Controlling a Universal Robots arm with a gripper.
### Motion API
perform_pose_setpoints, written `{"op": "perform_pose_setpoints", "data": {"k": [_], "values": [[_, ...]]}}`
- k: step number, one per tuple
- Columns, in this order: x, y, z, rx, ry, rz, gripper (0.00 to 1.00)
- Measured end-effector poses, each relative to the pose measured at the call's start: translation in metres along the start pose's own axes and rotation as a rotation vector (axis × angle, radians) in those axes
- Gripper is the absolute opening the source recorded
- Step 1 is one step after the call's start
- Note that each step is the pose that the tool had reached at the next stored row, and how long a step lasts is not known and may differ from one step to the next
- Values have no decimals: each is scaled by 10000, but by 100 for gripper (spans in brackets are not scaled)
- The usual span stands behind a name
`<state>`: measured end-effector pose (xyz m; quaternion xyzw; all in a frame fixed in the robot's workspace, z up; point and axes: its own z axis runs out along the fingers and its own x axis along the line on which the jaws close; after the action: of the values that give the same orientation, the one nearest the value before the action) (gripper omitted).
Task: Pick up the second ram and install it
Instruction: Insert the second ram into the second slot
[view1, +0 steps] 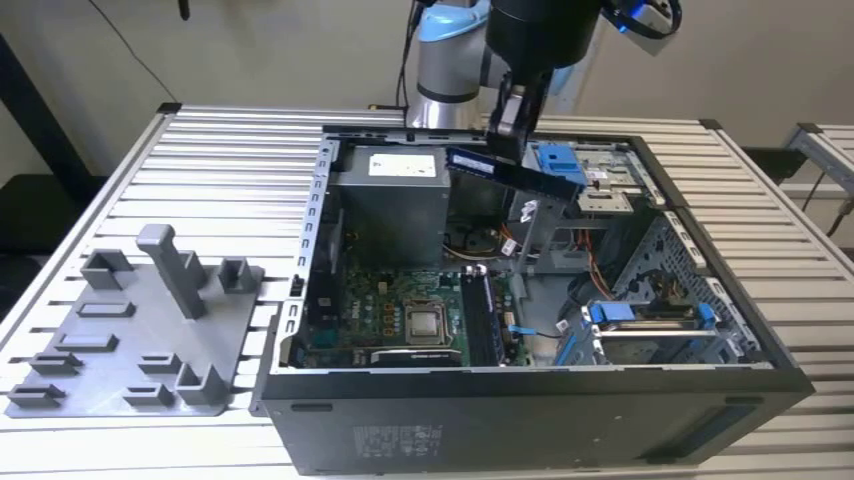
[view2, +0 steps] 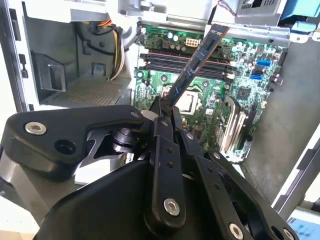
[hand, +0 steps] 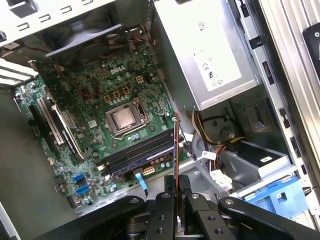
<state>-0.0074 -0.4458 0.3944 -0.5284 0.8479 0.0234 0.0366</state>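
Ribbed metal table (view1: 200, 170) carries everything. Nearest the exterior camera stands the open computer case (view1: 534, 420), lying on its side. Beside the case, on the exterior view's left, sits a grey holder tray (view1: 120, 350) with upright posts.

Inside the case lies the green motherboard (view1: 387, 300) with its processor socket (view1: 429, 324), and beyond that the grey power supply (view1: 390, 190). The bank of long dark memory slots (hand: 135, 155) runs just beside the socket. I cannot count the slots with confidence or tell whether any is filled.

Above the case's far half hangs the gripper (view1: 510, 125). Its two fingers are closed tight on the middle of the second ram (view1: 514, 172), which juts out tilted in the exterior view, well apart from the board below. In both wrist views the stick (view2: 192, 70) reaches from the pincer (view2: 165, 112) toward the slots, and it is not seated.

My worry is the grip: the stick is held near its middle only, so it could pivot between the pads and meet a slot crooked. Pressing down then might bend it or damage the slot latches. The loose cables inside the case near the power supply could also snag it.

Count: one arm, one gripper, one held stick, one case, one tray, one socket, one power supply.
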Motion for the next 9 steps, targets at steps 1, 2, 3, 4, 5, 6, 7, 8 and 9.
{"op": "perform_pose_setpoints", "data": {"k": [1,2,3,4,5,6,7,8,9], "values": [[0,0,0,10,2,106,14],[0,0,0,21,6,216,14],[0,0,0,32,9,322,14],[0,0,0,45,14,426,14],[0,0,0,60,27,528,14],[0,0,0,75,41,620,14],[1,-1,0,89,54,706,14],[2,-1,0,103,67,786,14],[2,-1,0,118,82,866,14]]}}
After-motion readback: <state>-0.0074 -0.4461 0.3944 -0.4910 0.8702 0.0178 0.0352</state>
